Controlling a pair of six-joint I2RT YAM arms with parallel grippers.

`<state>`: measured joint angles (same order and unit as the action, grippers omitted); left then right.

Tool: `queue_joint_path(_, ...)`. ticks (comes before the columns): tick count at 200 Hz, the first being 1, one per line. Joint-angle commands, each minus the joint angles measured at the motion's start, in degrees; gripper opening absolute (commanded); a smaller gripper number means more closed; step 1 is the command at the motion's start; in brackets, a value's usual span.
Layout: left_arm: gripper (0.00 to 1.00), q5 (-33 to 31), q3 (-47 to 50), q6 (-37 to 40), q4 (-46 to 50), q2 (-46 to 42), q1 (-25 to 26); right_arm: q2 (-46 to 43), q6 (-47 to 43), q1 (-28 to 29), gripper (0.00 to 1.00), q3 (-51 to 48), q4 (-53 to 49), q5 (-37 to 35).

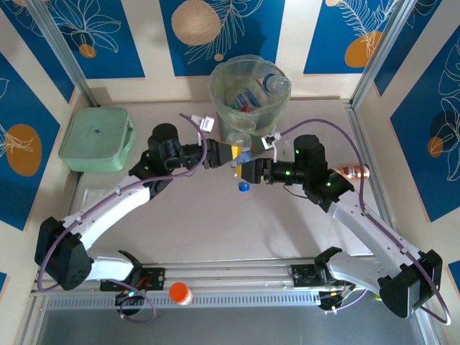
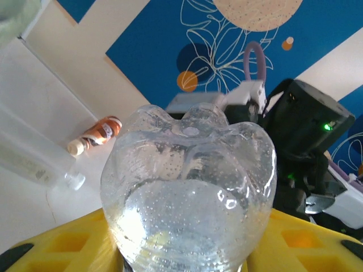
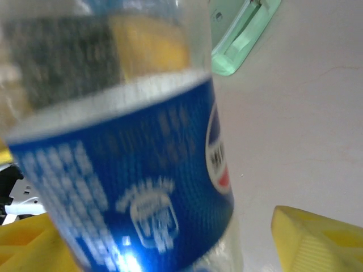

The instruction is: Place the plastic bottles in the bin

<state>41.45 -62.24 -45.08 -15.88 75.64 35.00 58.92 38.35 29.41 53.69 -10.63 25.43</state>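
A clear plastic bottle (image 1: 242, 172) with a blue label and blue cap hangs cap-down in mid-table, just in front of the bin (image 1: 218, 85). My left gripper (image 1: 231, 154) is shut on it; in the left wrist view its bumpy base (image 2: 187, 187) sits squeezed between the yellow fingers (image 2: 57, 243). My right gripper (image 1: 252, 171) stands open around the same bottle (image 3: 130, 187), with a gap between the label and its right yellow finger (image 3: 317, 238). Several bottles (image 1: 253, 97) lie inside the bin.
An orange-labelled bottle (image 1: 352, 172) lies by the right arm near the right rail, also seen from the left wrist (image 2: 96, 133). An orange-capped bottle (image 1: 180, 292) sits at the near edge. A flat mint-green box (image 1: 97, 140) rests at far left.
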Motion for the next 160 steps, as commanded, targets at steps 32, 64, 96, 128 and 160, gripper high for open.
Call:
queue_joint_path(32,0.43,-12.9,-25.5,3.9,20.6,10.9,-6.0,-9.4,-3.2,-5.9,0.81,5.9,-10.7,-11.1)
queue_joint_path(64,0.35,-24.1,-46.8,5.2,34.7,23.7,-7.2,-13.5,-5.3,-9.5,0.79,7.0,-15.5,-17.9)
queue_joint_path(96,0.31,-37.4,-77.0,8.6,54.1,41.3,-7.2,-13.3,-6.7,-11.6,0.78,8.1,-20.5,-22.2)
queue_joint_path(128,0.32,-44.2,-87.9,14.0,54.3,50.5,-7.4,-13.6,-7.2,-11.8,0.78,6.4,-20.2,-20.9)
queue_joint_path(160,0.31,-44.3,-88.1,14.6,52.2,53.9,-7.3,-13.5,-8.2,-11.9,0.78,5.2,-20.2,-20.7)
